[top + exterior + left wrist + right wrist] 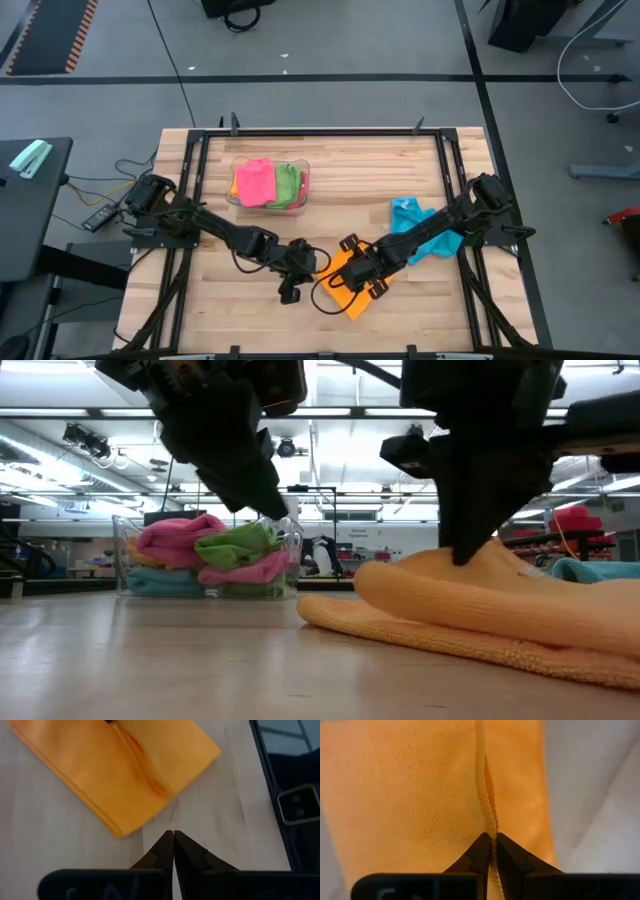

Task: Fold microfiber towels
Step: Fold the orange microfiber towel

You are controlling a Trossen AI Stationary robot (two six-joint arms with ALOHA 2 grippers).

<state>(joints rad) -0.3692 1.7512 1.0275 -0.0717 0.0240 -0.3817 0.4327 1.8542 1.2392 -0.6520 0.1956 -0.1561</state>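
Folded towel [352, 290] lies near-centre on the table [420, 310]. Bin [268, 186] holding towels sits far-left of it. 1 loose towel [425, 232] lies to its right.

Am looking over all four views, finding a small sign with text on the far wall and pale handwritten letters on the grippers.

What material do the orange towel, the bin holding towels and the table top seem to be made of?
Orange towel: soft napped cloth, probably microfiber; a fine fuzzy weave and a stitched hem show. Bin: clear, glossy, likely plastic; the pink and green towels show through its walls. Table top: pale wood planks, matte; grain lines and board seams are visible.
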